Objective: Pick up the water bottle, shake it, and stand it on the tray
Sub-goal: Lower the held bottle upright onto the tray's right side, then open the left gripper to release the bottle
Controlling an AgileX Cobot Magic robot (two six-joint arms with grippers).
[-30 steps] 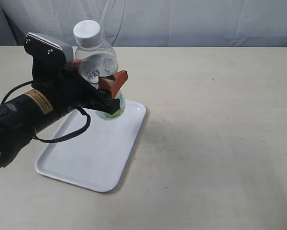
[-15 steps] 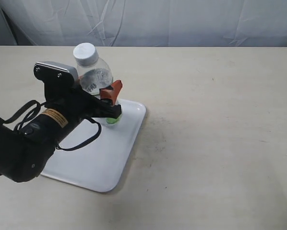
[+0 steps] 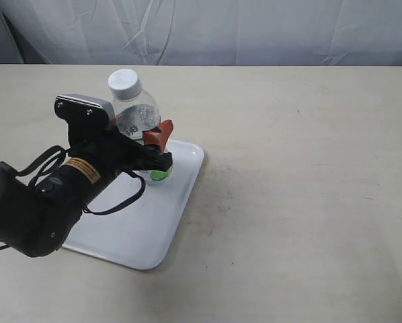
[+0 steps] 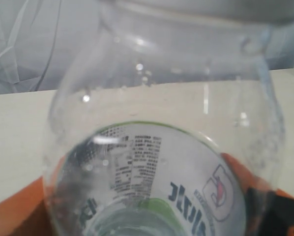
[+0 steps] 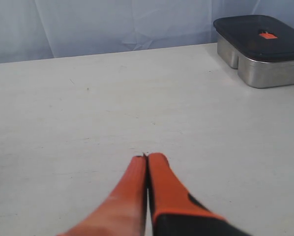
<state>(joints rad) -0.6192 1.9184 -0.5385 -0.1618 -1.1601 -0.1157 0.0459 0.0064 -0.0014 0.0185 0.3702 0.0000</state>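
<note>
The water bottle (image 3: pixel 135 114) is upright with its white cap up, over the far right corner of the white tray (image 3: pixel 130 222); its base looks at or just above the tray. My left gripper (image 3: pixel 155 145) is shut on the bottle's labelled lower body, orange fingers on either side. Up close in the left wrist view, the bottle (image 4: pixel 157 147) fills the picture, with an orange finger (image 4: pixel 245 177) pressed against its side. My right gripper (image 5: pixel 147 157) is shut and empty above bare table; it does not show in the exterior view.
A metal container with a dark lid (image 5: pixel 260 46) stands on the table far ahead of my right gripper. The pale tabletop (image 3: pixel 308 188) stretches right of the tray. A white cloth backdrop hangs behind the table.
My left arm has carried the bottle downward and slightly right, bringing its base down toward the tray's far corner. The bottle stays gripped.
</note>
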